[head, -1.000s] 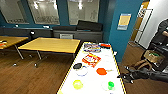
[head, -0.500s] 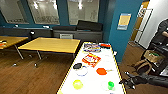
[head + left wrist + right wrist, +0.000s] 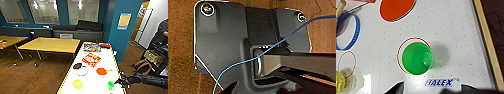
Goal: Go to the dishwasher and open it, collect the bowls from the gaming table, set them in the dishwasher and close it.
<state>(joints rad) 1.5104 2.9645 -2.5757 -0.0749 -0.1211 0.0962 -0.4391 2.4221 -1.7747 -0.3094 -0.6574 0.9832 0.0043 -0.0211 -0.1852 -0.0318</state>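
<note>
You're easing the right gripper closer to the bright green round bowl at the white, yellow-rimmed table's 5 o'clock corner; can't tell finger opening, so pickup's pending.

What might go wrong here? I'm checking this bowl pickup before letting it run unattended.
1. The bright green bowl sits near the gaming table's yellow rim, on the side the right gripper comes from; a nudge could slide it across the smooth top.
2. The orange paddle and yellow-green bowl lie close by, so a wide reach might knock them.
3. A person stands beside the right arm; a swing could come near.
</note>
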